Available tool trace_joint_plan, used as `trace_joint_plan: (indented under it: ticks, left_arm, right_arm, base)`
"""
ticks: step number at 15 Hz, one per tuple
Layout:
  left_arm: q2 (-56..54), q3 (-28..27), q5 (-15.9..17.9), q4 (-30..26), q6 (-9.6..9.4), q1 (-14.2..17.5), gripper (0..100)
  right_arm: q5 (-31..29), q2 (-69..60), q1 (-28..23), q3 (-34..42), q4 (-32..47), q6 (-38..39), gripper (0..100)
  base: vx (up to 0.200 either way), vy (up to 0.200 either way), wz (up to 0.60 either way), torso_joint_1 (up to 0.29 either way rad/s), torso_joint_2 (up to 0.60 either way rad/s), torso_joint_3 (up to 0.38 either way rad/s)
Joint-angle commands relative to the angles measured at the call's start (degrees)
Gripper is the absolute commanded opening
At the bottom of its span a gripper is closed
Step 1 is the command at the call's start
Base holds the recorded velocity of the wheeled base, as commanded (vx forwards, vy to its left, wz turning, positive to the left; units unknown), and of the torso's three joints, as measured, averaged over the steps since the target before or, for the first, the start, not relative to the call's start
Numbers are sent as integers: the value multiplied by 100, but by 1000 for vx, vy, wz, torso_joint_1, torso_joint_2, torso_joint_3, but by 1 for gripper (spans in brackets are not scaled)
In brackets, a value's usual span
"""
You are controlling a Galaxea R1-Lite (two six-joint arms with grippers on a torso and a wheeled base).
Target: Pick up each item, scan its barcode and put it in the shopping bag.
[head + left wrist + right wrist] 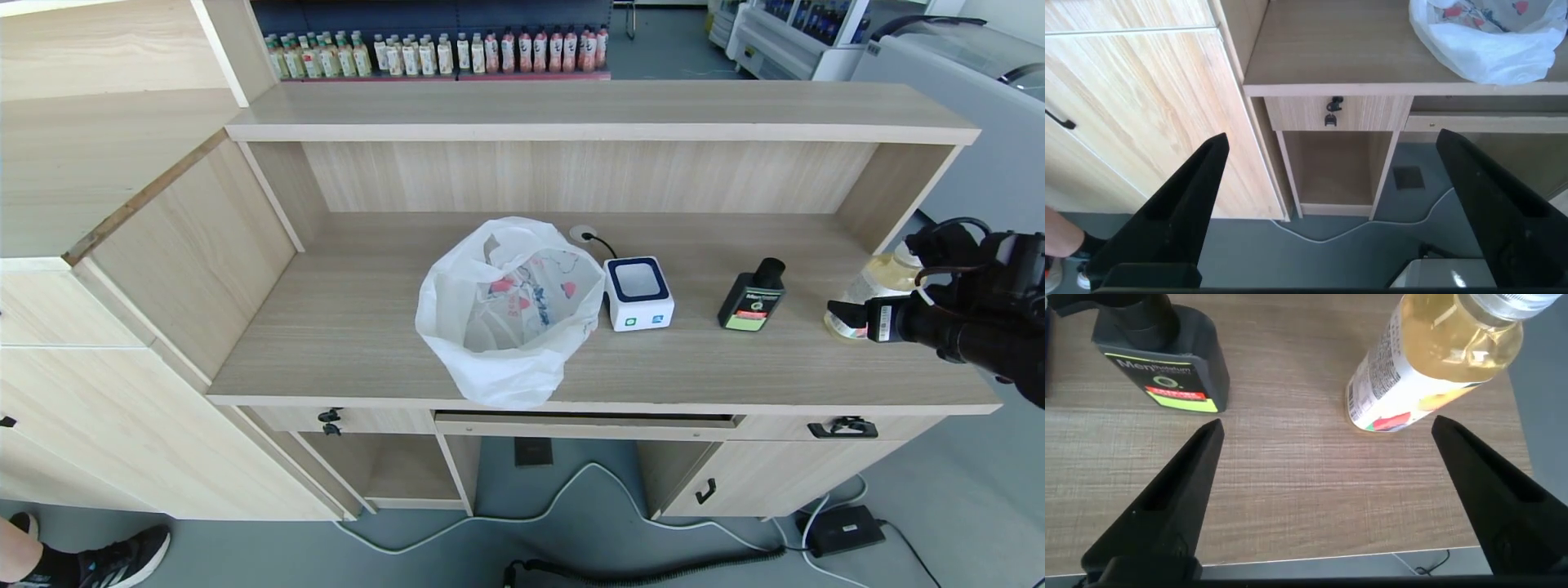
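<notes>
A white plastic shopping bag [506,314] stands open on the wooden counter [343,335], and its edge also shows in the left wrist view [1486,45]. To its right sits a white barcode scanner [638,292]. Further right lies a black bottle [753,296] [1159,355], and beyond it a clear bottle of yellowish liquid [878,282] [1433,355]. My right gripper [853,314] [1327,429] is open just in front of the clear bottle, apart from it. My left gripper [1331,140] is open and empty, below counter height off the counter's left front.
The counter has a raised back shelf [604,110] and side walls. A locked drawer [1331,113] and an open compartment lie under the counter's left end. Cables and a power brick [841,529] are on the floor. A tall cabinet [98,245] stands at the left.
</notes>
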State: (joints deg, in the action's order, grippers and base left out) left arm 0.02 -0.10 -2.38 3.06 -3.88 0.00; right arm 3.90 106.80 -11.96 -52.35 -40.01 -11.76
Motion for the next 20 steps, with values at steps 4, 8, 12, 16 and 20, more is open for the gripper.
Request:
trace_joint_plan:
  ticks: [4, 8, 12, 16, 20]
  left_arm:
    - [-2, 1, 0, 2, 1, 0, 100]
    - [-2, 1, 0, 2, 1, 0, 100]
    - [-2, 1, 0, 2, 1, 0, 100]
    - [-2, 1, 0, 2, 1, 0, 100]
    - [-2, 1, 0, 2, 1, 0, 100]
  right_arm:
    - [164, 649, 168, -496, -244, -1, 100]
    - [269, 886, 396, -865, -235, -1, 100]
    - [269, 1097, 589, -1058, -244, -54, 100]
    - [269, 1299, 695, -1252, -253, -116, 100]
    - [269, 1466, 792, -1498, -244, -98, 100]
  base:
    - [0, 0, 0, 0, 0, 0]
    - [0, 0, 0, 0, 0, 0]
    - [0, 0, 0, 0, 0, 0]
    - [0, 0, 0, 0, 0, 0]
    - [0, 0, 0, 0, 0, 0]
